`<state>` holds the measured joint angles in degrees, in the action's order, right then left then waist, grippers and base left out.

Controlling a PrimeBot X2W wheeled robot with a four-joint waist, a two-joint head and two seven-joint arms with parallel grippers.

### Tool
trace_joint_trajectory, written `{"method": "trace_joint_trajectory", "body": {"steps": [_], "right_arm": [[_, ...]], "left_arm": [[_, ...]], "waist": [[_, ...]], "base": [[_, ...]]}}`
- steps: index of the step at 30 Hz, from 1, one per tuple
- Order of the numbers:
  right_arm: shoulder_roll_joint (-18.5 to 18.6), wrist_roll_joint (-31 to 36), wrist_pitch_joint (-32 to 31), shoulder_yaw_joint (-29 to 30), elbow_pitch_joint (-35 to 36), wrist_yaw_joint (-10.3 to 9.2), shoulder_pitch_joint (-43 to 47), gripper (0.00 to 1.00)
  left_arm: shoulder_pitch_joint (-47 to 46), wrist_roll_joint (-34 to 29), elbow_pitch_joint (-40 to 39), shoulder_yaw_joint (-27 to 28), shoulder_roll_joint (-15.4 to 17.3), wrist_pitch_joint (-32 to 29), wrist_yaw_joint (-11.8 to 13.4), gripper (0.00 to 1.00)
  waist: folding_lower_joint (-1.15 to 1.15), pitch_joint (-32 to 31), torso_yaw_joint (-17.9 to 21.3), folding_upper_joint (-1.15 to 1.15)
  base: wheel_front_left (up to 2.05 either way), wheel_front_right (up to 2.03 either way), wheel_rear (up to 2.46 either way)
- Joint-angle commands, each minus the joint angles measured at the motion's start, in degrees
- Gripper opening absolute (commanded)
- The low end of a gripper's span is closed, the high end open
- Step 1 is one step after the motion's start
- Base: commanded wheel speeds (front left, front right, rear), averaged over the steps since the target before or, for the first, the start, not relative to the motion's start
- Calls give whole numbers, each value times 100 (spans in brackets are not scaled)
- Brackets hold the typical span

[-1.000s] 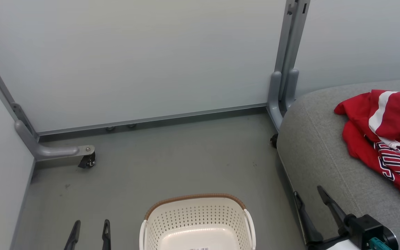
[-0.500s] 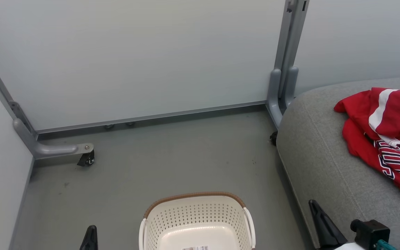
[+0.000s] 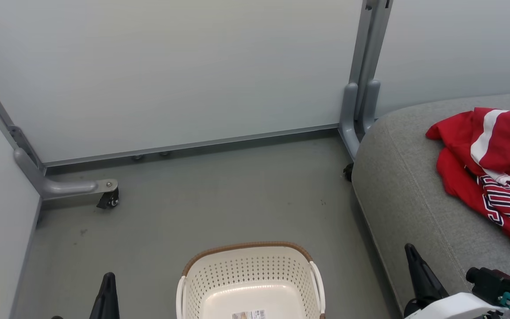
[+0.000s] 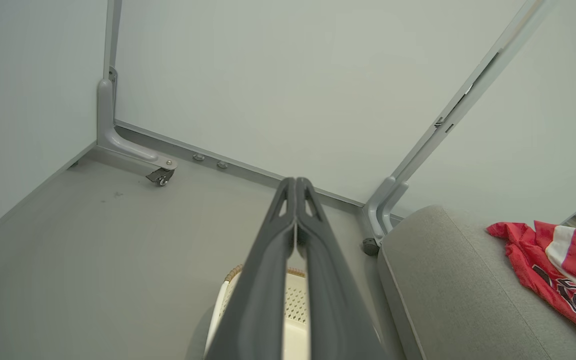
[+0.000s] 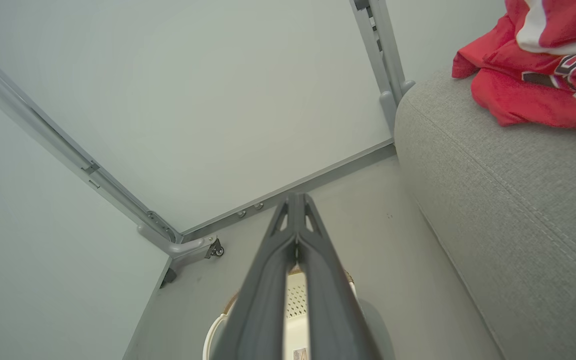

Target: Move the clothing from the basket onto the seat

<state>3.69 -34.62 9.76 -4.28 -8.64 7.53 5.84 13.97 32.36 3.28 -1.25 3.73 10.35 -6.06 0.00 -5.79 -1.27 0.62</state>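
Two dark long-fingered grippers are closed: the left gripper [image 4: 295, 182] and right gripper [image 5: 295, 197] show fingertips pressed together in their wrist views. Red white-striped sports clothing [image 3: 489, 164] lies crumpled on the large grey fabric seat [image 3: 414, 199], right of frame. Head view adds the inside of the cream perforated plastic basket [image 3: 248, 246], bottom centre: a bare floor bearing a label [image 3: 248, 315].

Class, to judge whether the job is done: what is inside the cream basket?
Inside the basket, the visible part holds only a small label on its bare floor, no garment. Its near part is cut off at the picture's edge. The clothing lies on the seat.
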Motion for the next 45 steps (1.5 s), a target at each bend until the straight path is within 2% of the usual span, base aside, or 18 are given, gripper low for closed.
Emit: {"method": "trace_joint_trajectory", "body": {"steps": [1,22,45], "right_arm": [[51,-238,-46,49,47,-2,-195,0],[74,-1920,-442,273,-114,-3,-501,0],[75,-3364,-821,497,-261,-4,-758,0]], "left_arm": [[-213,241,-28,32,64,-41,-35,0],[-751,2029,276,126,118,-423,-69,0],[-1221,3549,553,252,136,-791,-100,0]], "waist": [[0,9,2,-12],[0,131,28,-22],[0,264,56,-34]], "base": [[0,0,0],[0,0,0],[0,0,0]]}}
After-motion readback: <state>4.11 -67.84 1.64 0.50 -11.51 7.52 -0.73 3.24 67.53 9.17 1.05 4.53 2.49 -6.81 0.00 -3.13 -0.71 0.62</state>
